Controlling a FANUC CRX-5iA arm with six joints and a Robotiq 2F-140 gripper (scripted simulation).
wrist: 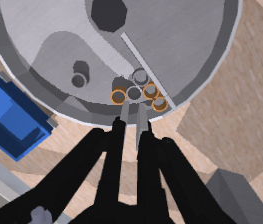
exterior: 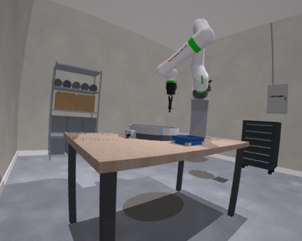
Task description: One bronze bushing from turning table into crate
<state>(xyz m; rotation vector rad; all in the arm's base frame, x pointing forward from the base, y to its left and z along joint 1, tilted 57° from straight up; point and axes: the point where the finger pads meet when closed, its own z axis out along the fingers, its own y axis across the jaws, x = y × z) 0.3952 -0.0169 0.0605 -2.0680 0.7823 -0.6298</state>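
Hovering high above the turning table (wrist: 202,45), my end effector (wrist: 132,120) is nearly closed and empty, over 3 bronze bushings (wrist: 118,96) beside the blue crate (wrist: 7,117).

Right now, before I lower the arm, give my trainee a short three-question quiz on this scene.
1. True or false: the pincer is shut on a bronze bushing.
2. How many bronze bushings show on the turning table in the wrist view? A) one B) three C) five
3. Fill in: the blue crate holds ____ bushings that can be seen.

Key: 1 false, it hangs nearly shut and holds nothing, above the table; 2 B, beside grey ones against the guide bar; 3 no.
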